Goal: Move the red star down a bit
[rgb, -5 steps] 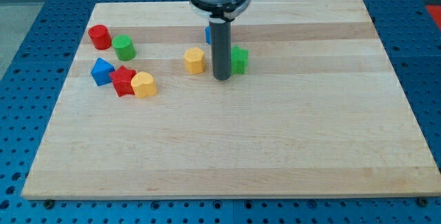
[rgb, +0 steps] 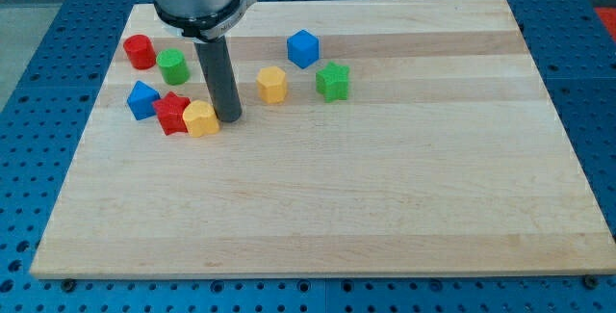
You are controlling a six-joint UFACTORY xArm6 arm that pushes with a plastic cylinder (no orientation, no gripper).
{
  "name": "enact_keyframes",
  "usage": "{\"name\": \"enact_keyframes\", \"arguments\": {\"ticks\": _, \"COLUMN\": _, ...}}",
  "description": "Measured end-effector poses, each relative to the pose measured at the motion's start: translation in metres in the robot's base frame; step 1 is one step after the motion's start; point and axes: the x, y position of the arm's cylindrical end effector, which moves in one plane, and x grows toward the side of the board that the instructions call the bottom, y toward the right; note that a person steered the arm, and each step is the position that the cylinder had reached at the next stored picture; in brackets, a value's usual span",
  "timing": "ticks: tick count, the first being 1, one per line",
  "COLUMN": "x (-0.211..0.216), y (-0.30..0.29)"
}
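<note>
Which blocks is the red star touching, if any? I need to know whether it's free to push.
Not free: the red star touches the blue block and yellow block. My tip stands just right of the yellow one.

My tip (rgb: 229, 118) rests on the wooden surface (rgb: 385, 207), just to the view's right of the yellow block (rgb: 200, 118), which touches the red star (rgb: 172, 113). A blue block (rgb: 143, 98) sits against the star's left side. Above them lie a red cylinder (rgb: 139, 51) and a green cylinder (rgb: 173, 65). To the view's right stand a yellow hexagonal block (rgb: 272, 85), a blue cube (rgb: 302, 48) and a green star (rgb: 333, 81).
</note>
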Motion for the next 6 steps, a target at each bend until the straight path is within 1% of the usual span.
{"name": "enact_keyframes", "arguments": {"ticks": 1, "x": -0.006, "y": 0.000}}
{"name": "enact_keyframes", "arguments": {"ticks": 2, "x": -0.027, "y": -0.001}}
{"name": "enact_keyframes", "arguments": {"ticks": 3, "x": -0.047, "y": -0.024}}
{"name": "enact_keyframes", "arguments": {"ticks": 4, "x": -0.048, "y": -0.041}}
{"name": "enact_keyframes", "arguments": {"ticks": 5, "x": -0.048, "y": -0.042}}
{"name": "enact_keyframes", "arguments": {"ticks": 6, "x": -0.029, "y": -0.054}}
